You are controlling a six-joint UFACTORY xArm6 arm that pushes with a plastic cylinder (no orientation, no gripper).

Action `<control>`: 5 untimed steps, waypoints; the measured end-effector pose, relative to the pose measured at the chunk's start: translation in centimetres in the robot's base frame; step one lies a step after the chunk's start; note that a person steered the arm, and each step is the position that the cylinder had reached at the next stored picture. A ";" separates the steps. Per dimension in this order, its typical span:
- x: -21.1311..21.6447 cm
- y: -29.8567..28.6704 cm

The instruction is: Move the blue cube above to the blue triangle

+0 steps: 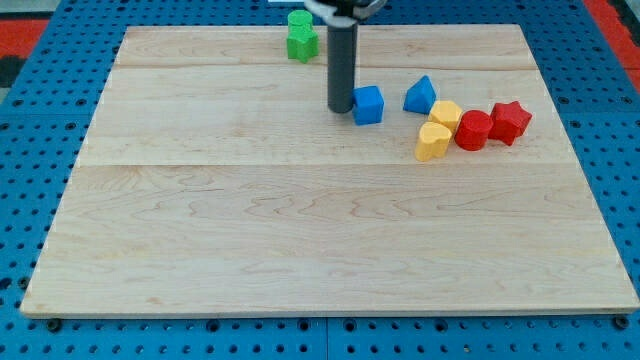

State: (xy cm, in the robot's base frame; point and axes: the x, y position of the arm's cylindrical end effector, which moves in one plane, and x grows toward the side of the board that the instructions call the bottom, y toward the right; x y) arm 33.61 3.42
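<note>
1. Near the board's top edge, a bit right of the middle, my tip (342,108) sits just left of the blue cube (369,105), touching or almost touching it.
2. My rod has no jaws to open or shut.
3. The blue triangle (420,95) lies right of the cube, so I think the cube must go right and up, past the triangle toward the top edge.

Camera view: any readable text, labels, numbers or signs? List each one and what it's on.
None. No words, numbers, brands or signs show on the wooden board, the blue cube, the blue triangle, the green block, the yellow blocks, the red blocks or the rod ending in my tip.
</note>
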 end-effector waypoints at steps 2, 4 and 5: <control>1.8 1.2; 2.5 7.0; 0.6 7.7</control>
State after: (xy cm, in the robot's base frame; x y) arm 34.18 11.11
